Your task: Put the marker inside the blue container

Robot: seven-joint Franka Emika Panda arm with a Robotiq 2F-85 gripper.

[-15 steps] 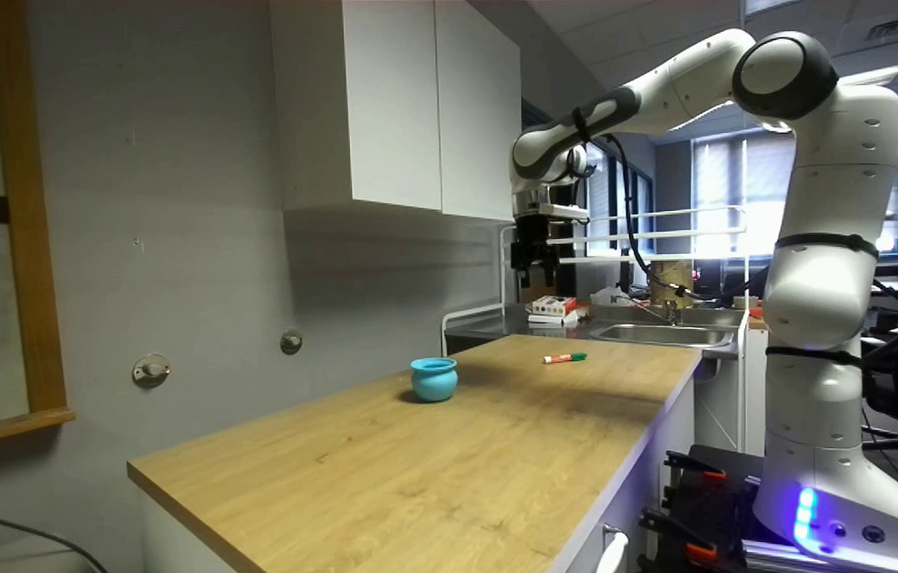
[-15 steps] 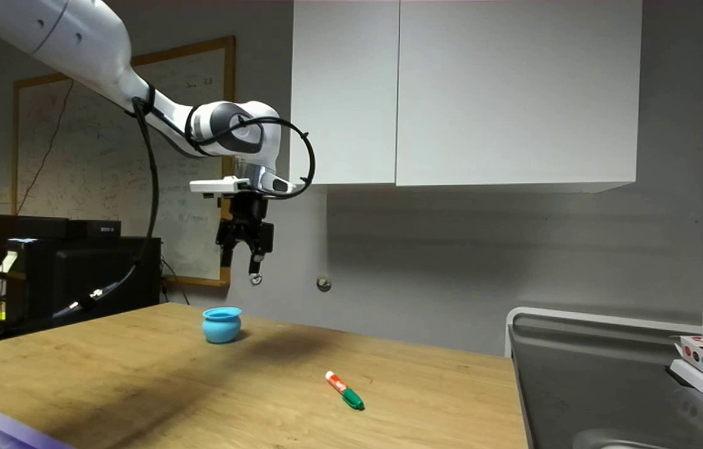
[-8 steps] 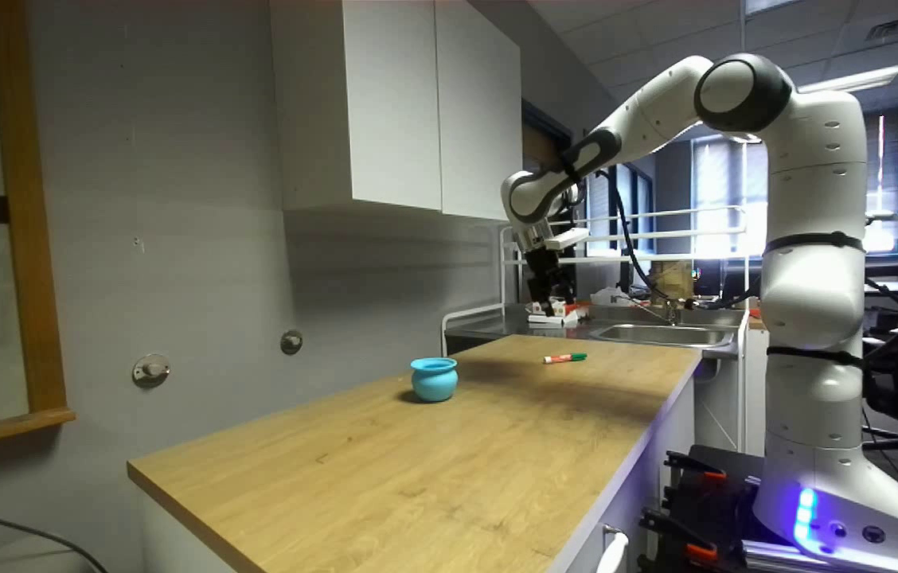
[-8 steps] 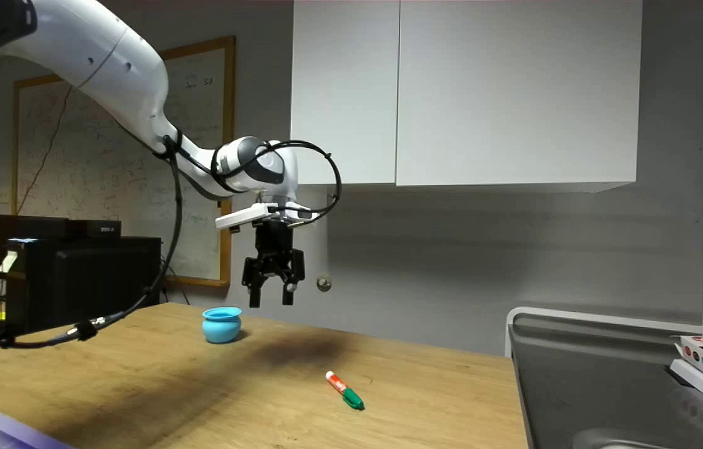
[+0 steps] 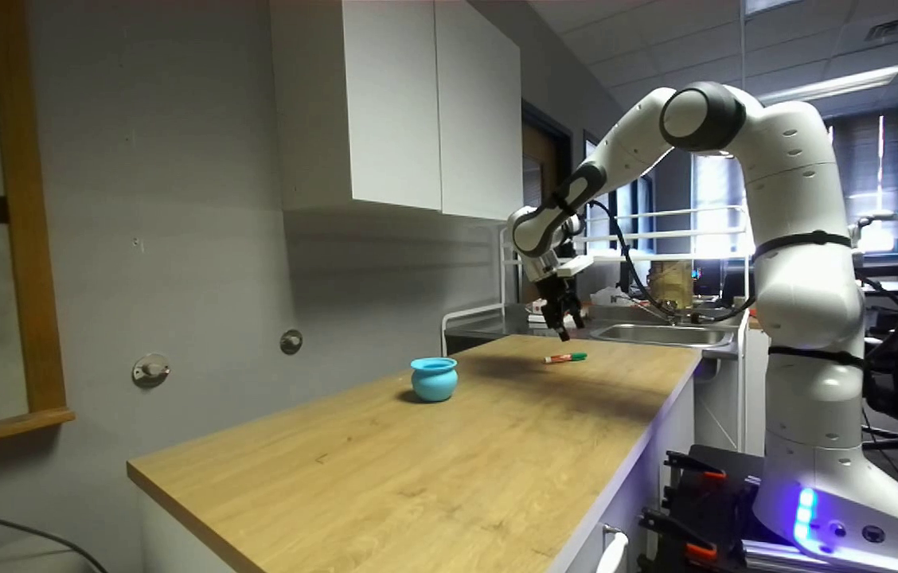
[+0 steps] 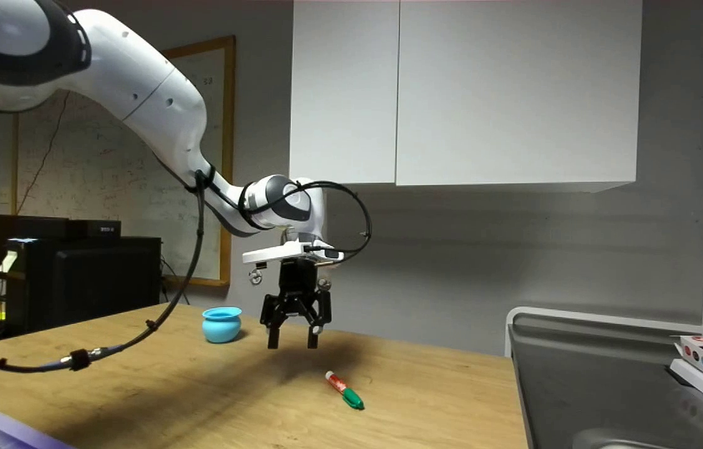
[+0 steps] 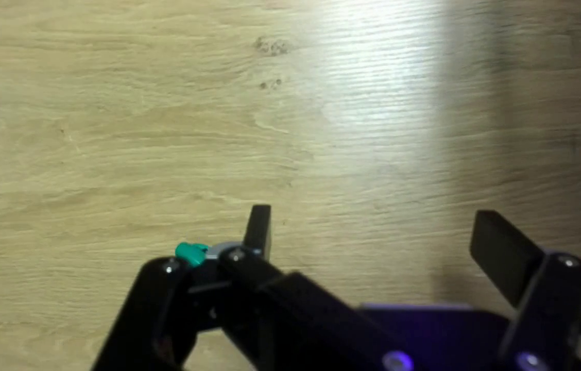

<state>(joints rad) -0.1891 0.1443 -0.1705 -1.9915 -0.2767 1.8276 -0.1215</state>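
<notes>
Marker (image 6: 344, 391): lying flat on the tabletop (image 5: 417, 461), near the short edge by the sink (image 5: 656, 334) and well apart from the blue pot (image 5: 434, 380).
Long axis: aslant, running from the side of the long edge by the wall (image 5: 218, 270) toward the long edge by the arm base (image 5: 847, 517).
Green cap (image 6: 353, 400): pointing roughly at the corner between the sink edge and the arm-base edge, opposite the white end.
Gripper (image 6: 293, 342): lower than half a second ago in both exterior views, nearer the marker, apart from it and above the tabletop.
Fingers (image 7: 258, 226): spread wide, with wood grain in between and, in the wrist view, a bit of green cap past the outer side of one.
Arm (image 5: 803, 302): lower at the elbow than a second ago; white, with dark joint trim.
Blue pot: upright near the wall edge, in the same spot as before, like the marker; smooth, round-bellied, narrow at the neck, flared at the rim.
Barrel (image 6: 336, 381): slim and straight, red and white.
Tabletop: pale, wood-grained, flecked with small dark knots, streaked with a glossy reflection in the wrist view.
</notes>
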